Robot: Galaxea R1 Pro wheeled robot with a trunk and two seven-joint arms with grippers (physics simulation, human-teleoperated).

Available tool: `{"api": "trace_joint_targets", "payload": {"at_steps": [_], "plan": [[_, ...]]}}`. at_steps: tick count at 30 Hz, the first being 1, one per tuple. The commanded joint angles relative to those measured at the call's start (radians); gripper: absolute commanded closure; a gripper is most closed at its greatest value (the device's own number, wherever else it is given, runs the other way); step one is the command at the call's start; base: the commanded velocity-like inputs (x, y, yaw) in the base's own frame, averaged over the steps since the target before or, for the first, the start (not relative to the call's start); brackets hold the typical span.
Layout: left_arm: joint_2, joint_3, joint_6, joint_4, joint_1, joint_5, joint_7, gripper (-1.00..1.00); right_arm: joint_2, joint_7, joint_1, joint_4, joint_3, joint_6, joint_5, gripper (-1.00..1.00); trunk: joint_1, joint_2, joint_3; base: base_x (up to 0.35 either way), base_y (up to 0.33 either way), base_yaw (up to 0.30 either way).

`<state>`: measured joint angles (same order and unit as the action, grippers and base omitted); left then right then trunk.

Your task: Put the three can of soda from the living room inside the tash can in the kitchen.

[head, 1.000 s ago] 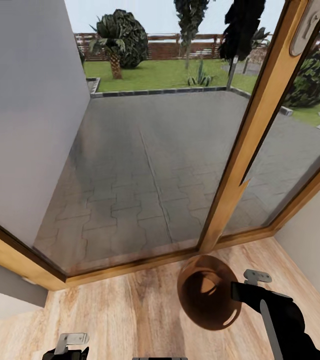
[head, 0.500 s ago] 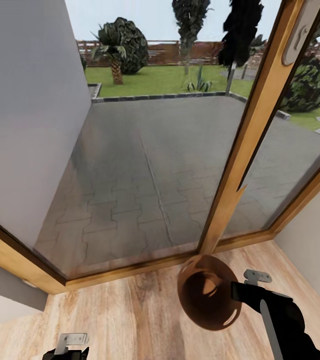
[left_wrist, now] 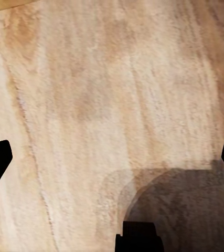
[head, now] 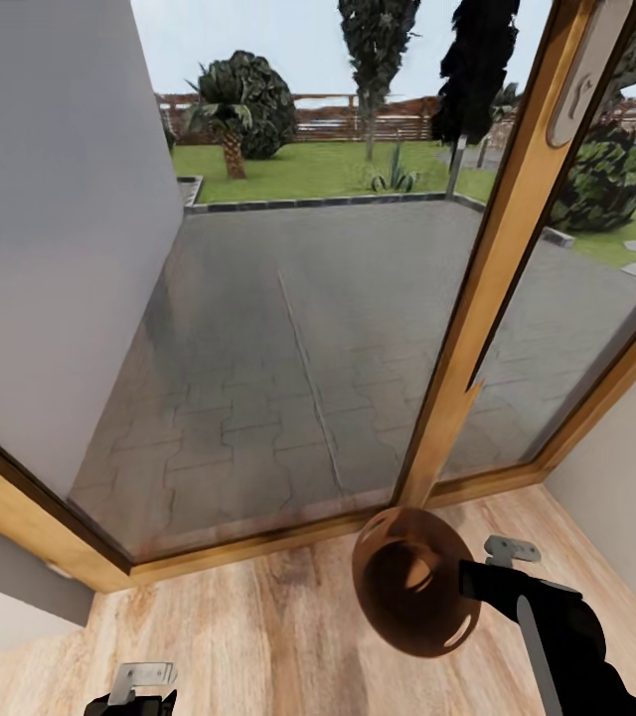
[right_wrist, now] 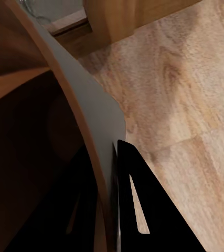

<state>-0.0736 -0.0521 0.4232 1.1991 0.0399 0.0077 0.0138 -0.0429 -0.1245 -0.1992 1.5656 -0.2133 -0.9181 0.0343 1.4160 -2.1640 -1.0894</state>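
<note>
The tash can (head: 412, 582) hangs tipped above the light wood floor (head: 258, 626), low and to the right, its copper-brown mouth turned toward us and nothing inside that I can see. The right gripper (head: 477, 585) has it by the rim: in the right wrist view the thin wall (right_wrist: 98, 131) runs straight between the two dark fingers (right_wrist: 135, 205), clenched on it (a pinch on an edge, not much of a hold). The left gripper (left_wrist: 112, 168) is down at the near left, fingers spread wide over bare boards, carrying nothing.

Just beyond the bin stands the wood-framed glass door (head: 497, 259), its post almost touching the can's far side, with paved terrace (head: 298, 298) and lawn outside. A grey wall (head: 60, 219) closes in on the left.

The risk, as I judge it: a one-sided rim grip lets the bin swing or slip if the arm jerks, and that door post is close enough to knock it loose.
</note>
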Motion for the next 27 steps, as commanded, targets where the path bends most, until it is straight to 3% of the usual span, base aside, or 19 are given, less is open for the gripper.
{"api": "trace_joint_targets", "payload": {"at_steps": [1, 8, 13, 23, 27], "plan": [[0.0, 0.0, -0.001, -0.001, 0.0, 0.0, 0.0, -1.0, 0.0, -0.004, 0.0, 0.0, 0.0, -0.001, -0.016, 1.0, 0.0, 0.0, 0.002, 0.0, 0.0, 0.0], [-0.029, 0.0, -0.003, -0.03, 0.0, 0.002, -0.001, -1.0, 0.0, -0.004, 0.0, -0.001, 0.001, -0.001, -0.016, 1.0, 0.0, 0.0, 0.013, 0.0, 0.0, 0.0], [-0.028, 0.003, 0.0, -0.041, 0.0, -0.001, 0.002, -1.0, -0.001, -0.004, 0.0, -0.001, 0.002, -0.001, -0.013, 1.0, 0.0, 0.0, 0.021, 0.0, 0.0, 0.0], [-0.02, 0.013, 0.02, 0.131, 0.0, 0.008, 0.033, -1.0, 0.001, -0.004, 0.0, -0.002, 0.0, -0.002, -0.013, 1.0, 0.0, 0.0, 0.038, 0.0, 0.0, 0.0], [-0.021, 0.012, 0.015, 0.138, 0.0, 0.005, 0.045, -1.0, 0.001, -0.004, 0.0, -0.002, 0.0, -0.002, -0.013, 1.0, 0.0, 0.0, 0.044, 0.0, 0.0, 0.0]]}}
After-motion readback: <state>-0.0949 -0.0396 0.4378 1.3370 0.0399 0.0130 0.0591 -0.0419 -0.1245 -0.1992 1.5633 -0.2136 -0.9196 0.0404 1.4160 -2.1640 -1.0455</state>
